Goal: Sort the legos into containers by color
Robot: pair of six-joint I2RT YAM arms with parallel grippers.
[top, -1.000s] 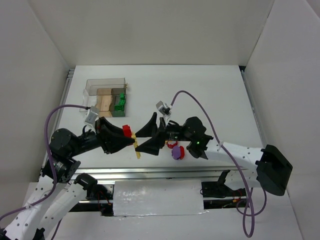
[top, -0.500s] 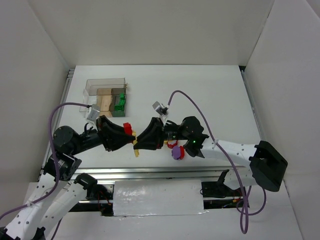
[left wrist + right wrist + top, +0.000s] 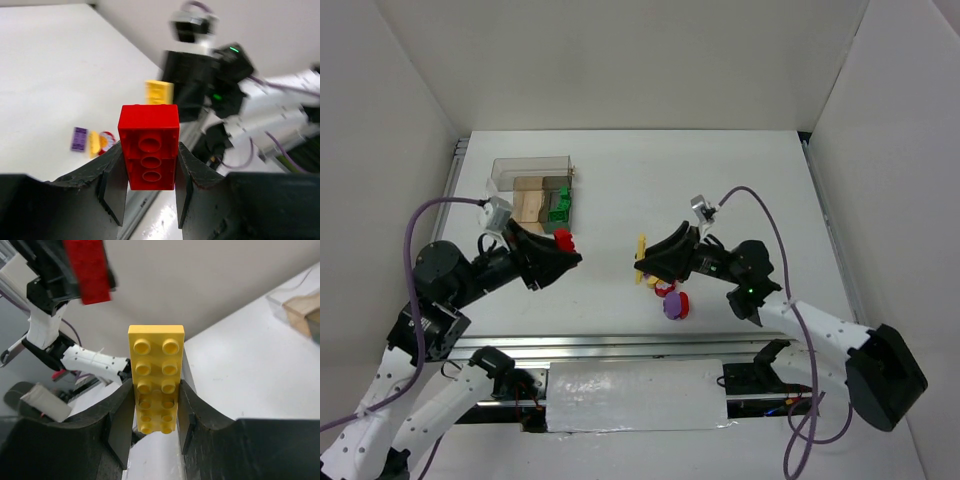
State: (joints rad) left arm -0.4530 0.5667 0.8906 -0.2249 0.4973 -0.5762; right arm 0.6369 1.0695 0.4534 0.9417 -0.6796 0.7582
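My arms have drawn apart from their huddle mid-worktop point(image 3: 740, 190). My right jaws now pinch the long yellow bar point(image 3: 155, 385), lifted clear. My left jaws pinch the red brick point(image 3: 149, 150) near the box point(image 3: 528, 168). I judge both ready for their compartments.
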